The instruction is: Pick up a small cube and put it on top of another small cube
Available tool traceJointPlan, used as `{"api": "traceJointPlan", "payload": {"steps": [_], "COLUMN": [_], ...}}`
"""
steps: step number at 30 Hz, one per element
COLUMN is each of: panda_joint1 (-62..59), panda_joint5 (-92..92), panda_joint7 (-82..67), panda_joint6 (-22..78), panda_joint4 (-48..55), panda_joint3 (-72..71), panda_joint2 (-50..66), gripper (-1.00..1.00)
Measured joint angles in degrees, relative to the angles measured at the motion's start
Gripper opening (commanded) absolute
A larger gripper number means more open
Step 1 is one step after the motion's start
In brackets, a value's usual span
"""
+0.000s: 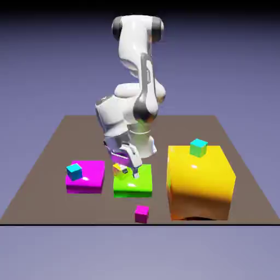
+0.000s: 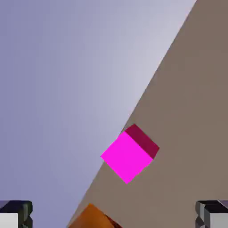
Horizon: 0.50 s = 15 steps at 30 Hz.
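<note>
Nearest the exterior camera, the tiny plain magenta-pink small cube [image 1: 141, 213] sits alone on the brown table [image 1: 49, 164], close to the front edge and touched by nothing. In the hand view this same cube [image 2: 129, 154] lies ahead on the brown surface right at the table's edge, with both grey fingertips [image 2: 16, 213] far apart at the picture's bottom corners and nothing between them: pincer spread wide, empty. A sliver of orange-yellow surface [image 2: 94, 218] shows at the bottom edge of that view.

Next back, exterior view: a flat bright-green block [image 1: 133, 183] just behind the pink cube, with a tiny yellow cube [image 1: 118, 169] resting on its left part. The two-finger gripper [image 1: 130, 170] hangs low over this green block, right beside the yellow cube; contact cannot be judged.

To the exterior view's left, a flat wide magenta slab [image 1: 86, 176] carries a tiny cyan cube with darker blue sides [image 1: 74, 171] on its left part. To the exterior view's right, a large glossy yellow block [image 1: 199, 181] stands tall; the tiny teal cube with a greenish tint [image 1: 198, 147], the other small cube, rests on its top, well apart from the pink cube.

Farthest back, the white robot arm [image 1: 136, 71] rises behind the green block.
</note>
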State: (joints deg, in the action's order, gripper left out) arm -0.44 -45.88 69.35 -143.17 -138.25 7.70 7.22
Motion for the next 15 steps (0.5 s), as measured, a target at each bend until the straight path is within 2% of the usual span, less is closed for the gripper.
{"api": "traceJointPlan", "payload": {"steps": [9,14,15], "panda_joint1": [-0.46,0.42,0.45], "panda_joint5": [-20.61,-27.67,-27.89], "panda_joint7": [12.08,7.44,7.29], "panda_joint6": [13.85,9.98,9.86], "panda_joint4": [10.22,13.74,13.85], "panda_joint3": [3.46,-0.12,-0.23], "panda_joint2": [17.91,26.21,26.47], "gripper": [0.00,0.00,-1.00]}}
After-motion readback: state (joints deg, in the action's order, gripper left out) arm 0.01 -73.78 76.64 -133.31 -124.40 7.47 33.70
